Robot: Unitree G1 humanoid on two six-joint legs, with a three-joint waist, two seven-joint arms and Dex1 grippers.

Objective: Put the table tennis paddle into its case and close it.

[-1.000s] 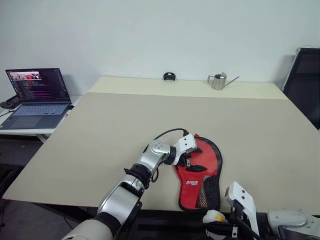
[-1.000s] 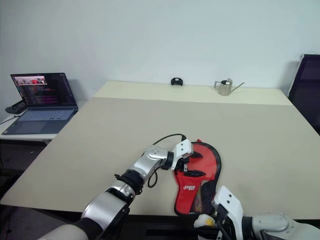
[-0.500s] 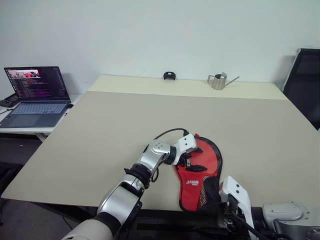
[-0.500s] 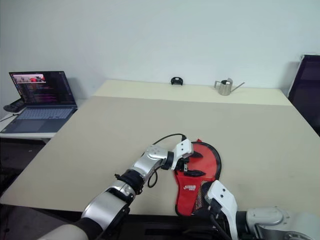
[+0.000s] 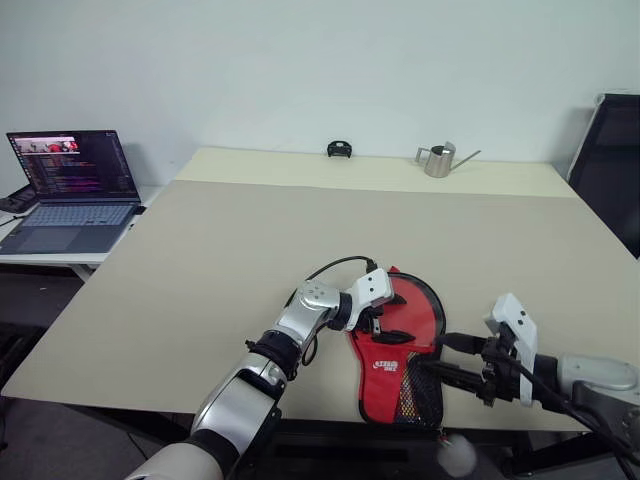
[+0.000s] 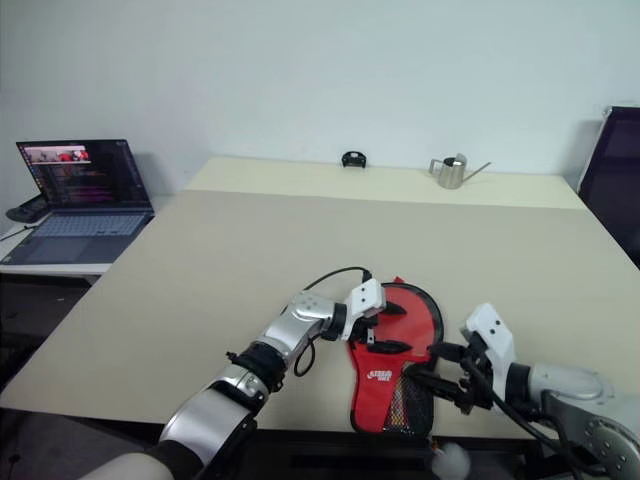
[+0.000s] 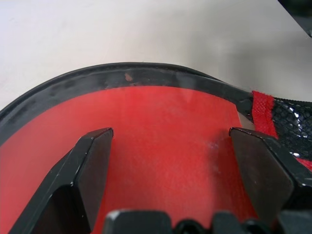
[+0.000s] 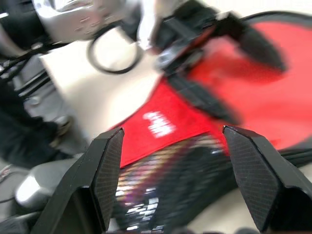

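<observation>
**Both claws open over the case near the table's front edge**

Head views: The case (image 5: 402, 345) lay red side up on the table (image 5: 250, 260), at about 5 o'clock from the table's middle and close to the front edge, its narrow mesh end toward the robot. The left gripper (image 5: 385, 322) sat over the case's upper half from the 9 o'clock side, fingers spread and nothing between them; judging by the pose, it was there to pin the paddle flat so the case would not slide. The right gripper (image 5: 447, 358) reached in from 3 o'clock toward the mesh end, fingers apart and empty, probably lining up on the zipper edge. A small pale ball (image 5: 456, 456), blurred, showed below the table edge at 6 o'clock of the case. The paddle was already inside the case, its red face showing. A laptop (image 5: 70, 195) stood on a side desk at 9 o'clock, and a metal watering can (image 5: 437, 161) at the far edge, 12 o'clock.

Left wrist view: the spread fingers (image 7: 90, 168) bracketed the paddle's red rubber face, with the black zipper rim (image 7: 126, 78) curving just beyond them.

Right wrist view: the open fingers (image 8: 107, 168) framed the white logo (image 8: 160, 123) and mesh pocket (image 8: 185, 170), with the left gripper beyond them.
</observation>
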